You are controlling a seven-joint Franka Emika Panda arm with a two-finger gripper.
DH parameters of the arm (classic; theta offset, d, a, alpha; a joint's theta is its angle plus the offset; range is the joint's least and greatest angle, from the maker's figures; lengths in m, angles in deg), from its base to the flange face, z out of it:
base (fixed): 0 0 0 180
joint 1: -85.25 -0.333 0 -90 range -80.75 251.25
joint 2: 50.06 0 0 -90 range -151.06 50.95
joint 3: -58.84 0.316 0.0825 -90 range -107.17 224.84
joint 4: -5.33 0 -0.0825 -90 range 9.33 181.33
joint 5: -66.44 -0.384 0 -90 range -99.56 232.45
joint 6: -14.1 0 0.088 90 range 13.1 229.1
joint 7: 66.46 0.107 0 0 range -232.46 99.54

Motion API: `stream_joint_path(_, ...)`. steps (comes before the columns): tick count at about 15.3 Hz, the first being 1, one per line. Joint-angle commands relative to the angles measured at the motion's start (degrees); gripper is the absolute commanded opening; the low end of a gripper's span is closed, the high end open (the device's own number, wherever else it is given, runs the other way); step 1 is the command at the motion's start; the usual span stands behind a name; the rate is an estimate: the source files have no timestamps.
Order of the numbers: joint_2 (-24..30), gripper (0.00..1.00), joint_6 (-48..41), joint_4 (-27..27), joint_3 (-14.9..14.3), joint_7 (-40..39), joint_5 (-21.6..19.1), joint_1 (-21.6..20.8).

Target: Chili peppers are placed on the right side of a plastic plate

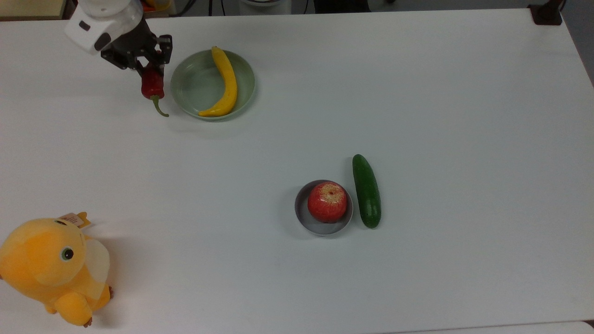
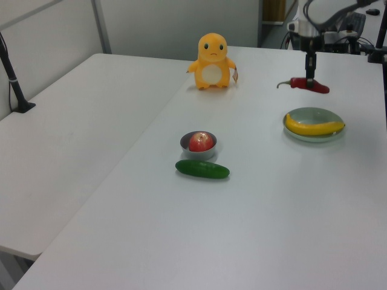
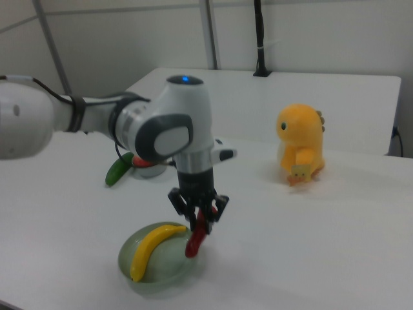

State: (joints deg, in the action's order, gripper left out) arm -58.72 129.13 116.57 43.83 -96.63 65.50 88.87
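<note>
Black two-finger gripper [image 1: 147, 66] clamps long wrinkled dark-red chili [image 1: 152, 86], low beside round pale-green plastic plate [image 1: 185, 83], top view's left; curved yellow banana [image 1: 226, 83] occupies plate.

chili peppers [image 1: 152, 86] upper end hidden by fingers [image 1: 153, 58], plush toy [image 1: 51, 269] cut off at edge

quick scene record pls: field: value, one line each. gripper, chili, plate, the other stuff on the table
gripper: shut on the chili, beside the plate at the top view's left
chili: wrinkled dark-red chili pepper, green stem pointing away from the gripper, just off the plate rim
plate: round pale-green plastic plate, holds a yellow banana
small dish: grey round dish with a red apple in it
cucumber: smooth dark-green cucumber, lying beside the grey dish
toy: orange plush toy, far from the plate
</note>
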Motion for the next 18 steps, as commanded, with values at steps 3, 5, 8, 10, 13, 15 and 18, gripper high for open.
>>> stream_joint_path(3,-3.90,0.27,8.00,6.17,-0.20,-1.12,2.17,2.09)
stream_joint_path(5,-4.96,0.27,11.25,8.02,-0.20,-1.12,2.26,2.36)
stream_joint_path(8,-5.05,0.35,11.53,8.03,-0.20,-1.03,2.17,2.71)
stream_joint_path(10,-5.05,0.39,11.53,8.03,-0.20,-1.03,2.17,2.71)
stream_joint_path(13,-5.05,0.64,11.27,7.94,-0.20,-0.24,2.08,2.80)
stream_joint_path(15,-4.87,1.00,11.01,7.85,-0.20,0.03,1.73,3.67)
stream_joint_path(18,-3.56,1.00,10.56,6.98,-0.20,2.38,1.12,3.59)
